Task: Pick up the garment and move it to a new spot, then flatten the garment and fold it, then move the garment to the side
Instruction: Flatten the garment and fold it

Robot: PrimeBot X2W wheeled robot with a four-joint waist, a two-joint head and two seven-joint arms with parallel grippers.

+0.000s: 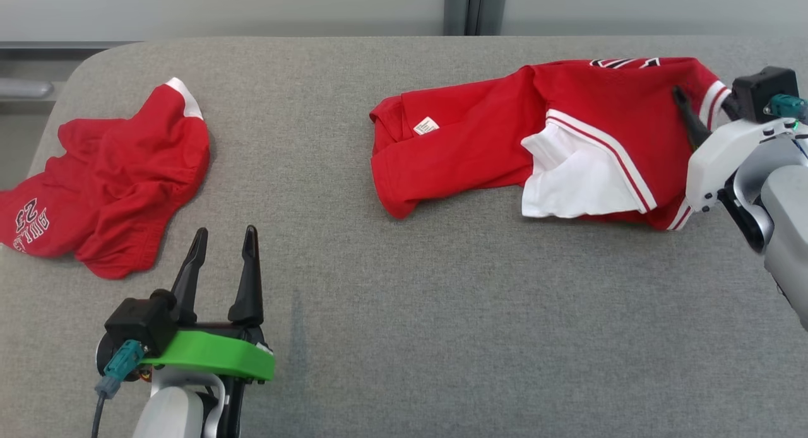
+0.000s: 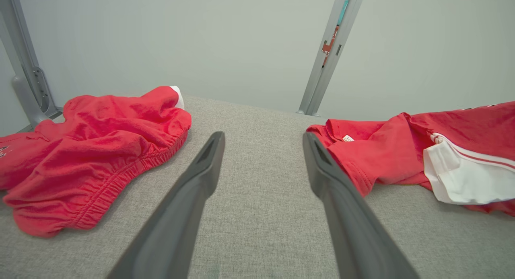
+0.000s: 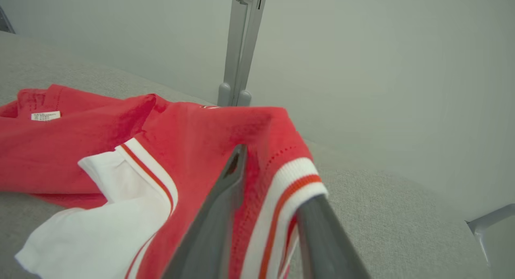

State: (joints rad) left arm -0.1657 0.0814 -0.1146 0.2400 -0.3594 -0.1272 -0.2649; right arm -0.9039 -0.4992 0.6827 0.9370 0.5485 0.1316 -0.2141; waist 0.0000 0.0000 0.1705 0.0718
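Nearest, at seven o'clock, the left gripper [image 1: 225, 231] is hovering over the grey table [image 1: 442, 331], fingers wide and holding nothing. At nine o'clock, red shorts [image 1: 126, 173] are lying in a heap. Farther off, at two o'clock, the red and white shirt [image 1: 480, 135] is lying crumpled. At its three o'clock end the right gripper [image 3: 277, 174] is sitting, fingers partway apart, with the striped cuff [image 3: 295, 182] lying loose between them. The shirt is looking soft, light and floppy, so pinching a thick edge is probably best.

The grey fabric table [image 1: 404, 337] bears crumpled red shorts [image 1: 120, 179] at left and a red-and-white jersey [image 1: 480, 141] at right
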